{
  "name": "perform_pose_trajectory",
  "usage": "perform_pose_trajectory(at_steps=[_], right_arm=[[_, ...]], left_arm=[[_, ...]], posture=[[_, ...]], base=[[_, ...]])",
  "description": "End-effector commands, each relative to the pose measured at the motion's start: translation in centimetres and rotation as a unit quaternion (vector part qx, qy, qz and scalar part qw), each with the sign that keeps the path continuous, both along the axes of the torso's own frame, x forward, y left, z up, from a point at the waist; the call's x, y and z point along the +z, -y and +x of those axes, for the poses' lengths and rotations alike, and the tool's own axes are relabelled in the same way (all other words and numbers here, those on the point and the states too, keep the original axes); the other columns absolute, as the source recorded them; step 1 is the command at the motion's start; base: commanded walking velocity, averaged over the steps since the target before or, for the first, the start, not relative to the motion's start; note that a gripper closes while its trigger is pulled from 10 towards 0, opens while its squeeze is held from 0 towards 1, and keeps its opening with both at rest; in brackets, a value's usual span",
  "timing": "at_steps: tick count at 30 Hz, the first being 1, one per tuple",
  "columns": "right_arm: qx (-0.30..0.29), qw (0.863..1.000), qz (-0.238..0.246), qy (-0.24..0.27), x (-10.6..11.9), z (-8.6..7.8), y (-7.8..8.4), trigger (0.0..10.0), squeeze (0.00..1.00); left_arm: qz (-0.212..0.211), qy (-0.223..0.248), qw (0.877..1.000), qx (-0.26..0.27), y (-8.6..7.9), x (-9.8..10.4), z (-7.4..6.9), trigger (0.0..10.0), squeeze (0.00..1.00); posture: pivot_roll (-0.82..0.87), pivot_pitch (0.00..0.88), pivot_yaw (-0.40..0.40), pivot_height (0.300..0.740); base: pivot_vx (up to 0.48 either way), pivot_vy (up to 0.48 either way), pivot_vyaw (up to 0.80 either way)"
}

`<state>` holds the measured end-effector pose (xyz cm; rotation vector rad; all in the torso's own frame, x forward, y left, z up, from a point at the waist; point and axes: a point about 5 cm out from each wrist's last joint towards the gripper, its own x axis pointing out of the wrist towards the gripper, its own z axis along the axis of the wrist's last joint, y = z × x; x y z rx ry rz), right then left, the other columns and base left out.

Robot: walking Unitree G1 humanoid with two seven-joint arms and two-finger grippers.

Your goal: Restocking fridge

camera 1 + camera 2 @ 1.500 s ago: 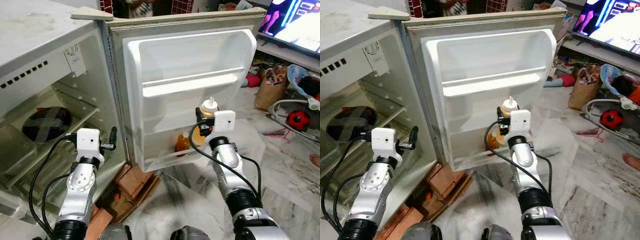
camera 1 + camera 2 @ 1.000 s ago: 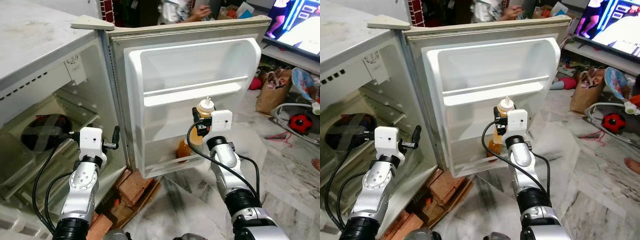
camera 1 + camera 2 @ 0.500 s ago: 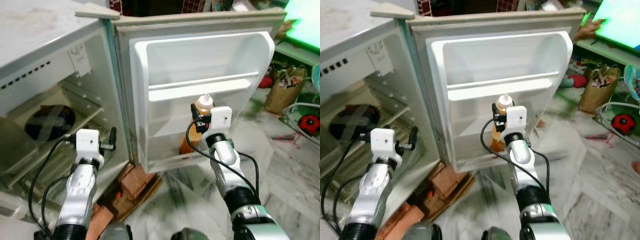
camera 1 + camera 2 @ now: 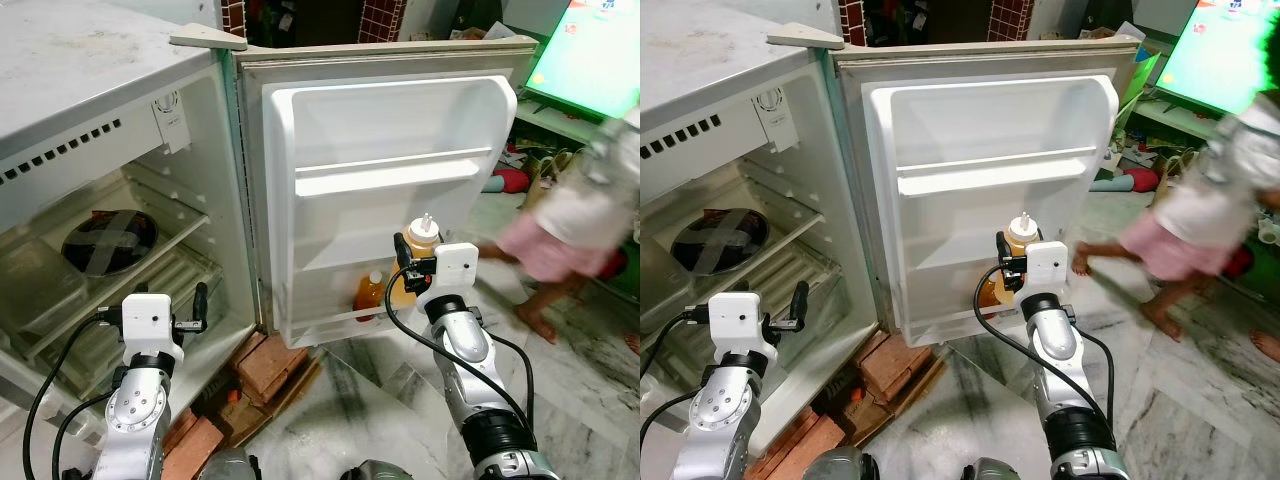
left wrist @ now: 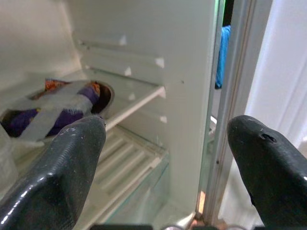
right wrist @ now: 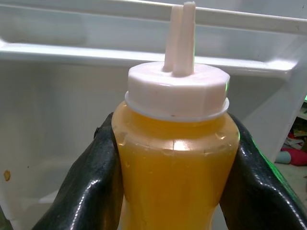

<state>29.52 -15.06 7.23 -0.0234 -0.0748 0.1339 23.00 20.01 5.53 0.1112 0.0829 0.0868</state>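
Note:
My right gripper [image 4: 406, 262] is shut on a squeeze bottle [image 4: 421, 238] of orange sauce with a white cap and nozzle. It holds the bottle upright just in front of the open fridge door [image 4: 390, 130], below the middle shelf rail [image 4: 385, 175]. In the right wrist view the fingers [image 6: 91, 187] clasp the bottle [image 6: 175, 143] on both sides. A second orange bottle [image 4: 368, 293] stands in the door's bottom shelf. My left gripper [image 4: 199, 305] is open and holds nothing, low by the fridge body's front edge. Its fingers [image 5: 72, 158] are spread wide.
A dark bowl taped over [image 4: 108, 238] sits on a shelf inside the fridge [image 4: 90, 120]. Red bricks [image 4: 268, 362] lie under the fridge. A blurred person [image 4: 580, 215] moves across the floor at the right, close to the door. A lit screen [image 4: 595, 60] stands behind.
The camera has shifted. The bottle stays in my right gripper before the door. My left arm has moved a little. A person has come into view on the right.

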Motion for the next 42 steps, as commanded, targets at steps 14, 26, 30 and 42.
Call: perform_pose_trajectory(at_steps=[14,26,30,42], right_arm=[[0.001,1.000,0.000,0.022,1.7,1.2,-0.2,10.0,0.00],[-0.003,1.000,0.004,0.024,1.8,1.4,-0.4,10.0,0.00],[-0.004,1.000,0.003,0.024,1.8,1.4,-0.4,10.0,0.00],[-0.009,0.999,0.002,0.030,2.2,1.9,-0.3,10.0,0.00]], left_arm=[[0.004,0.011,1.000,-0.016,0.7,0.9,1.0,10.0,0.00],[0.016,0.010,1.000,-0.014,0.7,1.1,1.5,10.0,0.00],[0.017,0.013,1.000,-0.015,0.7,1.2,1.6,10.0,0.00],[0.025,0.018,0.999,-0.016,0.7,1.4,2.0,10.0,0.00]], posture=[[0.06,0.000,-0.051,0.626],[0.06,0.000,-0.039,0.612],[0.06,0.000,-0.039,0.612],[0.06,0.000,-0.038,0.612]], base=[[0.000,0.000,0.00],[0.000,0.000,0.00],[0.000,0.000,0.00],[0.069,0.000,0.00]])
